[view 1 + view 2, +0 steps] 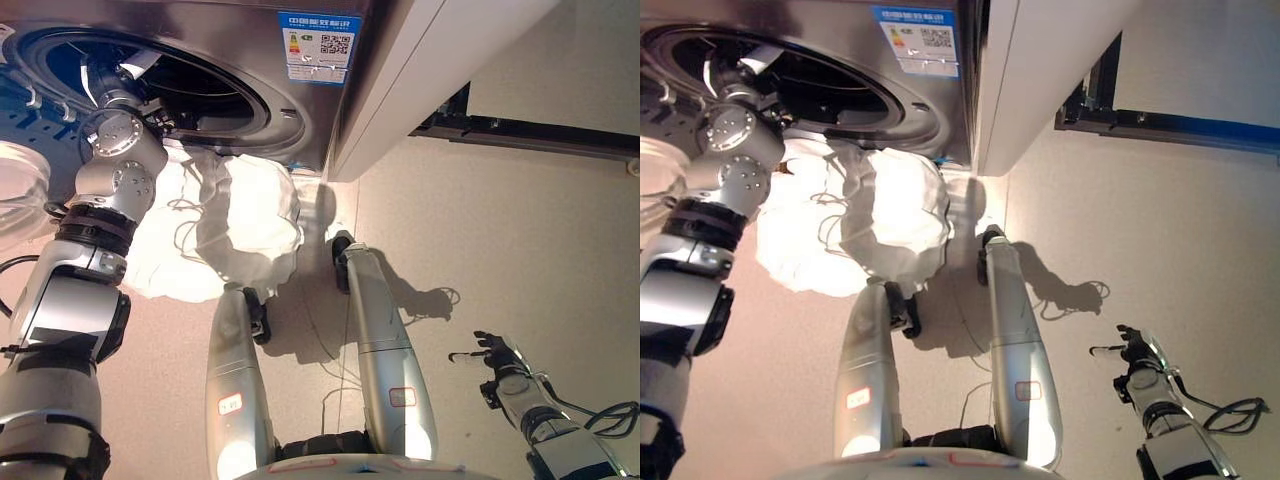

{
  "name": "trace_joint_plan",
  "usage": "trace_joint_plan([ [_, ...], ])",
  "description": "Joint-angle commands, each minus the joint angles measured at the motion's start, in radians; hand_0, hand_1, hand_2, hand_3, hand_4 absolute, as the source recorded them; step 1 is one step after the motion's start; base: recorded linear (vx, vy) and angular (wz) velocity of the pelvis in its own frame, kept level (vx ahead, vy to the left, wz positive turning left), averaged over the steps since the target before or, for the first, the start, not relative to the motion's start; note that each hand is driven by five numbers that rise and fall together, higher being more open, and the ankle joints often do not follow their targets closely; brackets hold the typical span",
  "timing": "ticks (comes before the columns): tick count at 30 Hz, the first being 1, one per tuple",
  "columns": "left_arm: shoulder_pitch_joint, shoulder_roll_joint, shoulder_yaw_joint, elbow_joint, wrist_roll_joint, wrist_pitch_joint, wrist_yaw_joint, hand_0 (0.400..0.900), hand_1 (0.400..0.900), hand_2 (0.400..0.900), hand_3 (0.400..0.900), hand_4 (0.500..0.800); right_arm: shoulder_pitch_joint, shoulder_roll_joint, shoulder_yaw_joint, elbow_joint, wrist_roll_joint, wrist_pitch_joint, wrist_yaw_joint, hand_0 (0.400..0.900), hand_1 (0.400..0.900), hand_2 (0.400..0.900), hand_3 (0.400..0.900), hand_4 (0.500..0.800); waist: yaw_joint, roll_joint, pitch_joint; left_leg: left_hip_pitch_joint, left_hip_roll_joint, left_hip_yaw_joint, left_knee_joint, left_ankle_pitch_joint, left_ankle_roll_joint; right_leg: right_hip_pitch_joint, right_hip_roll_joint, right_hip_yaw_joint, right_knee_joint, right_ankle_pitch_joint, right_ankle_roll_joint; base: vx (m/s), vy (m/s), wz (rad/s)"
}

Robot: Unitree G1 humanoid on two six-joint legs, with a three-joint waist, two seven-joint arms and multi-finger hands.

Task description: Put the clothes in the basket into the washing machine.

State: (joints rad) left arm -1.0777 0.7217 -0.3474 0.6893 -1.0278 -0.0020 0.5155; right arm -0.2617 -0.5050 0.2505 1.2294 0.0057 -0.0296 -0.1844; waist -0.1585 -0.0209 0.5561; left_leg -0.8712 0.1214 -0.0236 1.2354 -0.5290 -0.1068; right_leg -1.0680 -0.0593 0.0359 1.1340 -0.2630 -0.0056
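Silver metal forms the front of the washing machine [300,90], seen at the top of the left eye view, with its round opening [190,95] dark inside. One white fabric basket [245,225], soft and crumpled, with thin drawstrings, is placed on the floor [520,230] just below the opening; clothes inside it cannot be told apart. The left hand [110,80] is reached into the opening, and its fingers are hidden, so their state cannot be told. One label [318,45] is stuck on the machine.

In the right eye view, the right hand [1135,350] is seen low at the right, well apart from the basket, fingers relaxed and holding nothing. A white cabinet panel [1040,70] stands beside the machine.
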Motion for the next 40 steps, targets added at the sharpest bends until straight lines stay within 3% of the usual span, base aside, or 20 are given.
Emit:
trace_joint_plan([
  [1, 0.031, 0.061, 0.024, 0.010, -0.020, -0.069, -0.048, 0.900, 0.900, 0.900, 0.900, 0.800, 0.150, -0.047, 0.011, 0.045, -0.003, 0.040, -0.025, 0.900, 0.900, 0.900, 0.900, 0.800, -0.019, 0.004, -0.159, -0.058, 0.005, 0.015, -0.086, 0.089, 0.097, 0.123, -0.049, 0.035, -0.081, -0.067, 0.036, -0.03, -0.011, 0.04],
  [8, 0.193, -0.039, 0.069, 0.104, -0.037, -0.035, -0.175, 0.900, 0.900, 0.900, 0.900, 0.800, 0.137, -0.009, 0.036, 0.011, 0.018, 0.081, -0.058, 0.900, 0.900, 0.900, 0.900, 0.800, -0.004, 0.010, -0.192, 0.054, 0.010, 0.047, -0.246, 0.130, 0.091, 0.217, -0.068, 0.014, -0.196, -0.029, 0.033, -0.02, -0.008, 0.04],
  [11, 0.302, -0.105, 0.093, 0.129, -0.001, -0.030, -0.235, 0.900, 0.900, 0.900, 0.900, 0.800, 0.151, 0.024, 0.041, 0.001, 0.022, 0.093, -0.089, 0.900, 0.900, 0.900, 0.900, 0.800, 0.007, 0.012, -0.215, 0.139, 0.003, 0.063, -0.362, 0.173, 0.084, 0.293, -0.077, -0.004, -0.286, 0.000, 0.035, 0.01, -0.035, 0.08],
  [12, 0.342, -0.129, 0.108, 0.143, 0.018, -0.015, -0.264, 0.900, 0.900, 0.900, 0.900, 0.800, 0.156, 0.034, 0.041, -0.005, 0.023, 0.099, -0.099, 0.900, 0.900, 0.900, 0.900, 0.800, 0.010, 0.010, -0.225, 0.167, 0.005, 0.076, -0.427, 0.227, 0.086, 0.322, -0.081, -0.013, -0.351, 0.045, 0.029, -0.02, -0.058, 0.08],
  [16, 0.447, -0.207, 0.128, 0.237, 0.029, 0.005, -0.350, 0.900, 0.900, 0.900, 0.900, 0.800, 0.157, 0.057, 0.040, 0.000, 0.016, 0.096, -0.114, 0.900, 0.900, 0.900, 0.900, 0.800, 0.021, 0.011, -0.254, 0.262, 0.023, 0.095, -0.538, 0.268, 0.072, 0.412, -0.103, -0.027, -0.453, 0.072, 0.040, 0.03, -0.031, 0.02],
  [21, 0.574, -0.326, 0.142, 0.350, 0.044, -0.030, -0.416, 0.900, 0.900, 0.900, 0.900, 0.800, 0.141, 0.083, 0.039, 0.023, 0.013, 0.068, -0.123, 0.900, 0.900, 0.900, 0.900, 0.800, 0.042, 0.010, -0.281, 0.362, 0.027, 0.103, -0.653, 0.316, 0.058, 0.512, -0.128, -0.039, -0.569, 0.110, 0.062, 0.01, -0.020, 0.01],
  [24, 0.639, -0.369, 0.156, 0.426, 0.095, -0.041, -0.467, 0.900, 0.900, 0.900, 0.900, 0.800, 0.137, 0.095, 0.035, 0.033, -0.004, 0.058, -0.113, 0.900, 0.900, 0.900, 0.900, 0.800, 0.059, 0.007, -0.301, 0.433, 0.017, 0.104, -0.724, 0.341, 0.056, 0.584, -0.140, -0.057, -0.635, 0.127, 0.072, 0.05, -0.061, 0.02],
  [28, 0.729, -0.419, 0.167, 0.505, 0.215, -0.045, -0.493, 0.900, 0.900, 0.900, 0.900, 0.800, 0.150, 0.112, 0.035, 0.040, -0.079, 0.046, -0.095, 0.900, 0.900, 0.900, 0.900, 0.800, 0.085, 0.005, -0.340, 0.540, -0.014, 0.097, -0.839, 0.382, 0.059, 0.703, -0.150, -0.086, -0.752, 0.158, 0.083, 0.13, -0.079, 0.02],
  [31, 0.811, -0.440, 0.172, 0.569, 0.330, -0.010, -0.533, 0.900, 0.900, 0.900, 0.900, 0.800, 0.166, 0.129, 0.036, 0.046, -0.104, 0.046, -0.088, 0.900, 0.900, 0.900, 0.900, 0.800, 0.106, 0.006, -0.395, 0.654, -0.039, 0.099, -0.992, 0.433, 0.057, 0.829, -0.144, -0.109, -0.895, 0.201, 0.102, 0.19, -0.057, 0.01],
  [37, 0.921, -0.470, 0.221, 0.640, 0.386, 0.062, -0.579, 0.900, 0.900, 0.900, 0.900, 0.800, 0.190, 0.159, 0.002, 0.092, -0.122, 0.031, -0.084, 0.900, 0.900, 0.900, 0.900, 0.800, 0.138, 0.009, -0.476, 0.811, -0.066, 0.104, -1.199, 0.480, 0.057, 0.990, -0.126, -0.137, -1.075, 0.255, 0.125, 0.15, -0.027, 0.02],
  [40, 0.960, -0.491, 0.238, 0.665, 0.401, 0.093, -0.559, 0.900, 0.900, 0.900, 0.900, 0.800, 0.195, 0.179, -0.023, 0.119, -0.085, 0.041, -0.088, 0.900, 0.900, 0.900, 0.900, 0.800, 0.153, 0.006, -0.502, 0.864, -0.077, 0.107, -1.256, 0.485, 0.062, 1.043, -0.119, -0.152, -1.134, 0.275, 0.132, 0.07, -0.026, 0.10],
])
